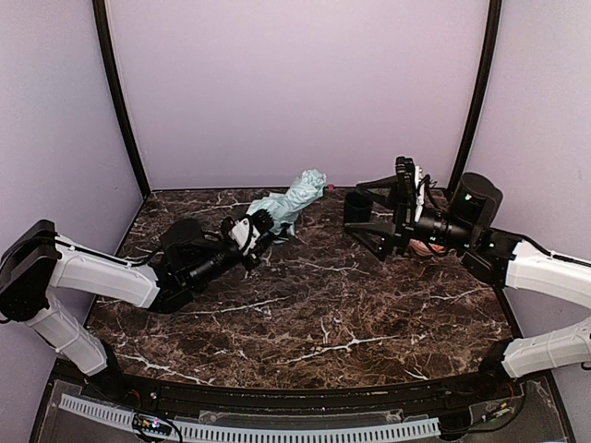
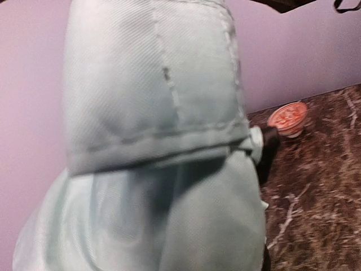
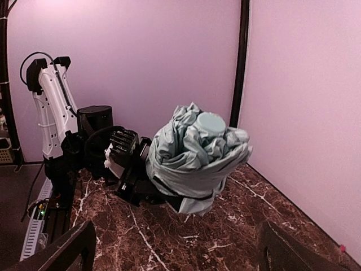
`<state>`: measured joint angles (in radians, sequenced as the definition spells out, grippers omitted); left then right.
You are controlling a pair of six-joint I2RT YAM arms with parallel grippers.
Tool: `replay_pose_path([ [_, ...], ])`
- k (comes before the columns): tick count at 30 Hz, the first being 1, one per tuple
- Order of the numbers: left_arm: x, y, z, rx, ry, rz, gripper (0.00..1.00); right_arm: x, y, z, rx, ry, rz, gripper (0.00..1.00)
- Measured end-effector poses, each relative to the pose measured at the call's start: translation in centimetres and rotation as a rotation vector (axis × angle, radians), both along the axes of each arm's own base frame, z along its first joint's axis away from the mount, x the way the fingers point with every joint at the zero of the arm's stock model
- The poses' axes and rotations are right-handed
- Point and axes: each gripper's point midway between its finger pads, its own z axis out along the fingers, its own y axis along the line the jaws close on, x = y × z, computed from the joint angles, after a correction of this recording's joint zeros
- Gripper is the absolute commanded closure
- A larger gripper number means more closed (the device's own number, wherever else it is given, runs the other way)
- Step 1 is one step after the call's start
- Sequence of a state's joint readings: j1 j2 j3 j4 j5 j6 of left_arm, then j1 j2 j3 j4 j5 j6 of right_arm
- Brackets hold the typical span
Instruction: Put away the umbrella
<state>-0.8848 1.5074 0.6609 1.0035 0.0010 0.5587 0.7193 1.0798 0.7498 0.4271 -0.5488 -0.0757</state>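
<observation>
Where the umbrella is: upper middle of the top view, a crumpled mint bundle (image 1: 295,198) tilted up toward the back wall, with its far end clear of the marble table (image 1: 323,314).
Left gripper: centre-left of the top view (image 1: 260,224), and it has the umbrella! The jaws are drawn in on the bundle's lower end. Fabric spills over them, so the contact itself is partly hidden.
Why that hold: gripping low leaves the whole tip end free and offered to the other arm, I'd say.
Right gripper: right of centre (image 1: 360,221), jaws spread wide with nothing between them. Its 2 fingers (image 3: 67,248) sit in the bottom corners of its wrist view.
Right wrist view: looking straight down the umbrella's length, with the round cap (image 3: 210,122) in mid-frame among the folds.
Canopy: loose and puffy, with no strap visible around it.
Left wrist view: over half mint cloth, a stitched flap across the upper half.
Bystander: a small orange-red dish (image 2: 287,117) at the right edge of that view, by the back wall, apart from the umbrella.
Step in hand: probably lining up a 2-arm tidy of the canopy. The job looks well short of done.
Risk: slack folds could slip through a pinch.
</observation>
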Motion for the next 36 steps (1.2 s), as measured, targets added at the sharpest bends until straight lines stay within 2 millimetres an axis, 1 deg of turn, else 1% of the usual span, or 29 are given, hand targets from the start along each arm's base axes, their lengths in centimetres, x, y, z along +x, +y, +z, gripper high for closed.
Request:
replay_pose_path([
  [2,1.6,1.8,1.5,0.029,-0.127,0.165,1.00,0.5,0.3,-0.1,0.022,0.102,-0.003,0.01],
  [4,2.6,3.2,3.4,0.050,-0.268,0.315,1.00,1.5,0.9,0.1,0.052,0.219,-0.011,0.01],
  [6,3.0,3.8,4.8,0.081,-0.386,0.427,1.00,2.4,1.5,0.4,0.077,0.304,-0.021,0.01],
  [8,3.9,3.6,5.6,0.152,-0.490,0.536,1.00,3.6,2.3,0.9,0.102,0.378,-0.030,0.01],
  [10,4.6,2.9,5.3,0.234,-0.551,0.600,1.00,4.5,3.3,1.4,0.124,0.436,-0.033,0.01],
  [13,4.9,2.1,3.9,0.339,-0.591,0.641,1.00,5.4,4.5,1.9,0.152,0.502,-0.039,0.02],
  [17,4.8,2.5,4.2,0.376,-0.613,0.683,1.00,6.9,5.5,1.3,0.161,0.577,-0.069,0.03],
  [20,4.8,2.6,4.1,0.402,-0.621,0.697,1.00,7.5,6.0,0.7,0.160,0.612,-0.084,0.03],
  [21,4.8,2.6,4.1,0.410,-0.624,0.700,1.00,7.7,6.1,0.5,0.160,0.620,-0.088,0.04],
  [22,4.8,2.6,4.0,0.419,-0.627,0.702,1.00,7.8,6.2,0.3,0.159,0.627,-0.090,0.07],
  [25,4.7,2.6,4.0,0.427,-0.629,0.709,1.00,8.2,6.7,0.4,0.161,0.639,-0.086,0.21],
  [27,4.6,2.8,4.1,0.424,-0.625,0.720,1.00,8.5,7.1,0.4,0.159,0.644,-0.081,0.35],
  [30,4.6,3.1,4.4,0.408,-0.622,0.736,1.00,9.1,7.5,0.6,0.164,0.645,-0.073,0.64],
  [32,4.5,3.1,4.6,0.392,-0.623,0.740,1.00,9.3,7.5,0.8,0.173,0.644,-0.067,0.74],
  [36,4.2,3.2,5.0,0.366,-0.625,0.743,1.00,9.1,7.5,1.2,0.185,0.653,-0.039,0.88],
])
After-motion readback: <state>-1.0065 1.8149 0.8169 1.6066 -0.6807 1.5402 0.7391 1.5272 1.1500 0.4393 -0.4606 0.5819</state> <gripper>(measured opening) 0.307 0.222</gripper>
